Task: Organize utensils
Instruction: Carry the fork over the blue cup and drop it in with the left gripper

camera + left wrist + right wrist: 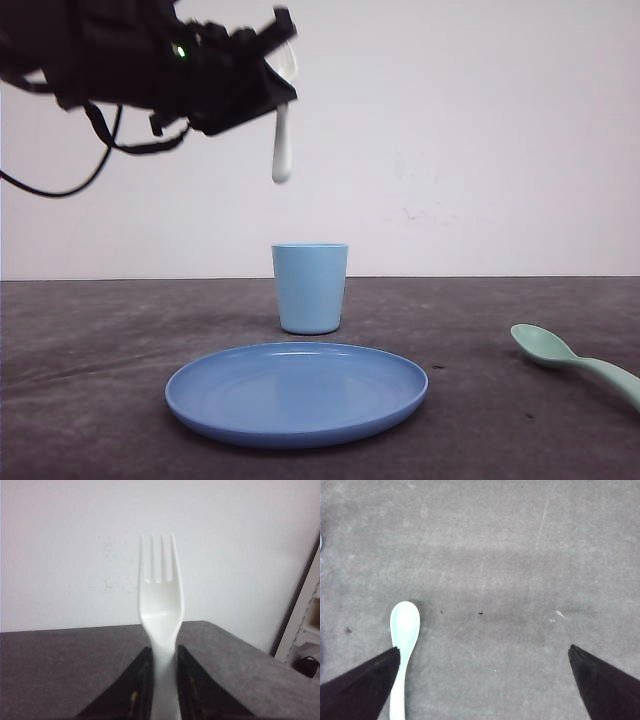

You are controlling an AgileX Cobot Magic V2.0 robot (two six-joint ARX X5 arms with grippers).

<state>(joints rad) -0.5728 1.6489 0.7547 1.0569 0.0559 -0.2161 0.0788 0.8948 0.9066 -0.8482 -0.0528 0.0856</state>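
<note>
My left gripper (272, 75) hangs high above the table, shut on the white fork (282, 150), whose handle end points down over the light blue cup (310, 287). In the left wrist view the fork (161, 600) stands between the black fingers (137, 680), tines away from the gripper (162, 652). The mint-green spoon (570, 360) lies on the dark table at the right. My right gripper (484, 650) hovers open above the table, and the spoon (404, 630) lies just inside one fingertip (380, 670).
A blue round plate (296, 392) sits in front of the cup near the table's front edge. The dark grey table (100, 340) meets a white wall behind. A white shelf unit (305, 625) stands beyond the table's corner.
</note>
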